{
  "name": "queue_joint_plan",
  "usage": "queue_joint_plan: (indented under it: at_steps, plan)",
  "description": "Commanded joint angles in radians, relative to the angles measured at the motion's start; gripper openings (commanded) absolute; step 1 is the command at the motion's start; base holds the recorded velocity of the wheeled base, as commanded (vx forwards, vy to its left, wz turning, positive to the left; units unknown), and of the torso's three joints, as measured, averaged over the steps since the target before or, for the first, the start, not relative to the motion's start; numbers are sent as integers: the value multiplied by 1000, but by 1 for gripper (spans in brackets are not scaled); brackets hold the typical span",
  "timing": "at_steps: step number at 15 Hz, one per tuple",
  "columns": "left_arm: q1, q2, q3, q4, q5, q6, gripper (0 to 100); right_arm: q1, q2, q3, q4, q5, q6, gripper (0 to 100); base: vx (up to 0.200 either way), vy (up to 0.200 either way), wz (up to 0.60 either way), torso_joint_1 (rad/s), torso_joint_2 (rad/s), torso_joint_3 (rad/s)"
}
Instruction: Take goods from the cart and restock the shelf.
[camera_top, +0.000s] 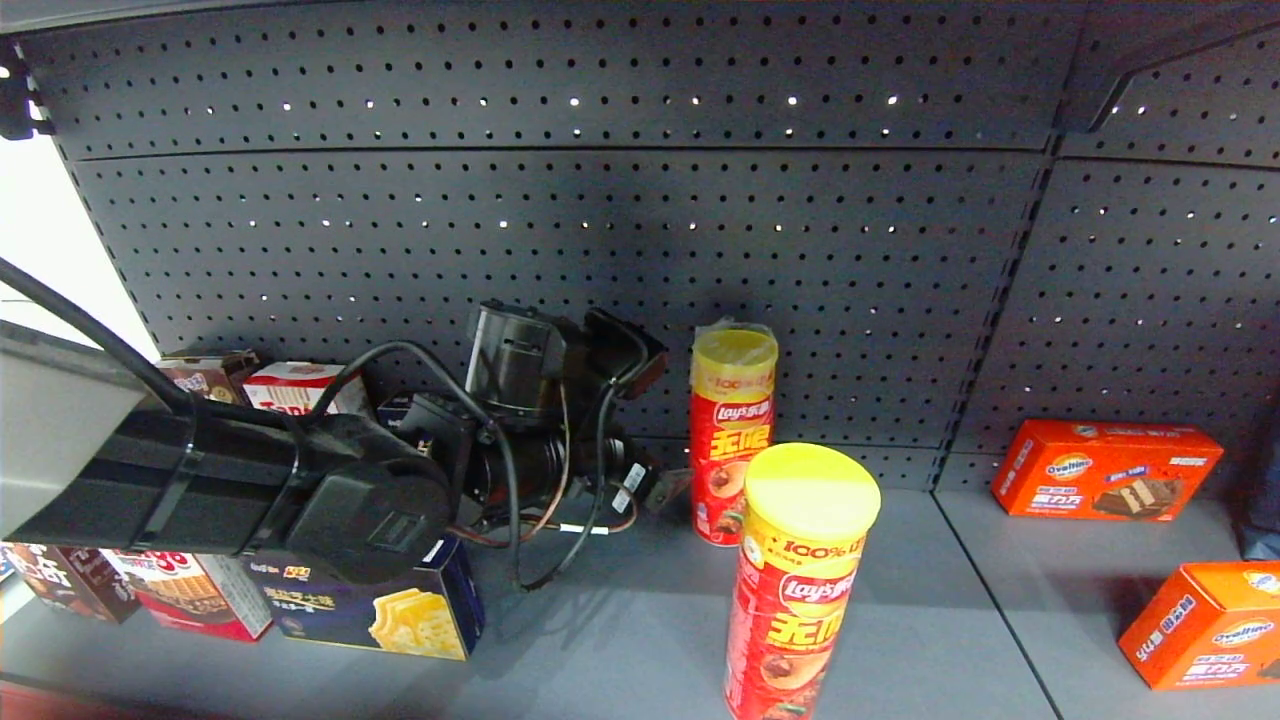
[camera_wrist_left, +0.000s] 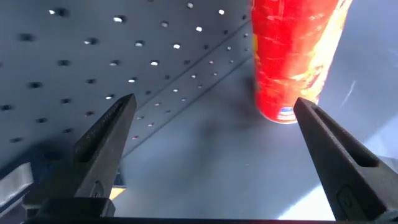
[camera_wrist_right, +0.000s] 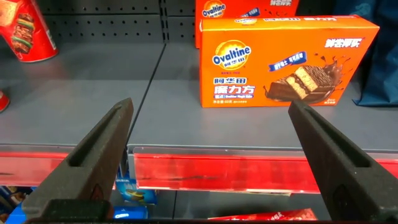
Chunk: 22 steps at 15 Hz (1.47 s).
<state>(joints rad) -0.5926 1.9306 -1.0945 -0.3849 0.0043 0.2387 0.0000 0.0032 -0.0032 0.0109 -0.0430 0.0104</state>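
Standing upright on the grey shelf (camera_top: 620, 640) are two red chip cans with yellow lids: the rear chip can (camera_top: 733, 430) sits close to the pegboard back (camera_top: 600, 200), its lid under a clear wrap, and the front chip can (camera_top: 805, 590) stands nearer the shelf's edge, just right of the rear one and apart from it. The left arm lies low across the shelf from the left, over a blue cracker box (camera_top: 400, 610), its wrist turned toward the rear can. In the left wrist view the left gripper (camera_wrist_left: 214, 102) has its fingers spread wide with nothing between them, and the rear can's base rests on the shelf ahead of them, nearer one finger, not touching either. The right gripper (camera_wrist_right: 210, 104) is likewise spread wide and holds nothing; it sits in front of the shelf's red price strip (camera_wrist_right: 217, 171), facing an orange wafer box (camera_wrist_right: 286, 62) that stands on the shelf near the edge, well apart from the fingers.
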Motion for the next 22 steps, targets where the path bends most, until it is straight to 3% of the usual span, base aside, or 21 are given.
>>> queue_joint_plan:
  at_steps: [1,9,18,22]
  plan:
    - [-3,31,-4,-2,0,-2,100,0,1,0,0,0,0,100,0,0,0,0,0,0]
    - [7,67,-41,-45,14,4,100,0,1,0,0,0,0,100,0,0,0,0,0,0]
    - [19,65,-31,-51,114,7,100,0,1,0,0,0,0,100,0,0,0,0,0,0]
    - [13,93,-31,-69,120,2,100,0,1,0,0,0,0,100,0,0,0,0,0,0]
